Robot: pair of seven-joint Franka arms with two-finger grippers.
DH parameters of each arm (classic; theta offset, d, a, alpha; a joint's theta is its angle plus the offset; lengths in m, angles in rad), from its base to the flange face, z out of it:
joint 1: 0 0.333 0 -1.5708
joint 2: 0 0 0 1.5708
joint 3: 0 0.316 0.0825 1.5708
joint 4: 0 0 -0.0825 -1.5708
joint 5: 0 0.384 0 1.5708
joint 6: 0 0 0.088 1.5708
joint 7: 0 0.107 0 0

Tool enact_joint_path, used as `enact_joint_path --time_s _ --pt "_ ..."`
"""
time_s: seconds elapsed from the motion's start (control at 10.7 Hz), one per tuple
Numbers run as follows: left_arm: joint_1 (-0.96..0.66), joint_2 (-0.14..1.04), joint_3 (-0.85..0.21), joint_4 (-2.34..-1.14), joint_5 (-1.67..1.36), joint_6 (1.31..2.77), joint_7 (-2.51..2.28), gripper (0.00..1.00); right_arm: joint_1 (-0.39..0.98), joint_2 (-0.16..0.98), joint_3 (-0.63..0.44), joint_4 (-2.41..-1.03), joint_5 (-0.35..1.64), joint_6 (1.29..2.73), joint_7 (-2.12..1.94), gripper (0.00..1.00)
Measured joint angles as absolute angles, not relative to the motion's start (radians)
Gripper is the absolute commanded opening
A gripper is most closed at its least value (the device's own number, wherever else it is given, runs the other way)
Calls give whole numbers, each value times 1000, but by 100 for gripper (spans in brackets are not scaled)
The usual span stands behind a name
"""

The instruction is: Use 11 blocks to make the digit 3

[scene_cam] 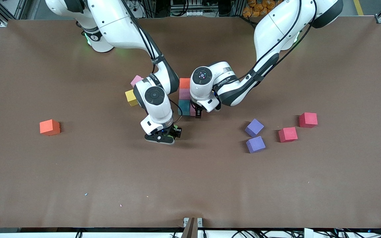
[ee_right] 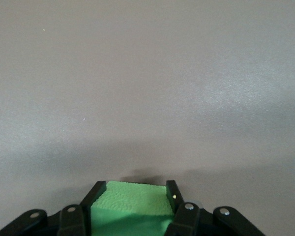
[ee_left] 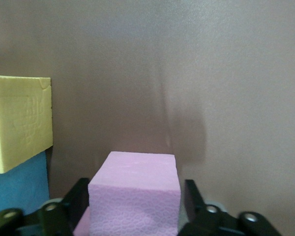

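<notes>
- Blocks already placed form a short column at mid-bench: an orange block (scene_cam: 184,82) farthest from the front camera, a pink one (scene_cam: 184,94) next, then a teal-blue block (scene_cam: 184,107).
- A pink block (ee_left: 133,194) sits on the bench just beside the blue one, between the fingers of the left tool (scene_cam: 198,114).
- The left tool's fingers are spread, with a sliver of gap on each side of the pink block; it looks let go rather than pinched.
- The right tool (scene_cam: 174,133) pinches a green block (ee_right: 130,202) and hangs low over bare bench, nearer the front camera than the column and slightly toward the right arm's end.
- The key relation: the column's open end faces the front camera, and the green block hangs just off that end, so the right arm is better placed for the next spot.
- The left wrist view shows a yellow block face (ee_left: 19,123) next to the blue; the front view hides it under the left arm, so I cannot say exactly where it sits.
- Only the front view shows the spares: a second yellow block (scene_cam: 131,98), another pink (scene_cam: 136,80), a lone orange (scene_cam: 49,127), two purple (scene_cam: 255,136), two red (scene_cam: 298,127).
</notes>
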State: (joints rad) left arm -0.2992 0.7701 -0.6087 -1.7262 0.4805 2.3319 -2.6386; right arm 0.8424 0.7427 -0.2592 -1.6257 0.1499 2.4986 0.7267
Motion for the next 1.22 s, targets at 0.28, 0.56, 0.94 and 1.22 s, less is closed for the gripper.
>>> enact_joint_path --time_s 0.28,0.56,0.94,1.22 --pt "-294 735 -616 -1712 481 2291 -2639 100 843 743 -259 -1624 150 2498 726 0" --pt "-259 657 -649 -1708 480 2213 -2647 100 846 743 -257 -1619 147 2479 720 0" --pt "-95 626 -657 -1711 480 2162 -2465 100 872 742 -253 -1581 139 2410 728 0" --pt "62 622 -661 -1736 480 2158 -2201 100 877 742 -243 -1536 142 2345 755 0"
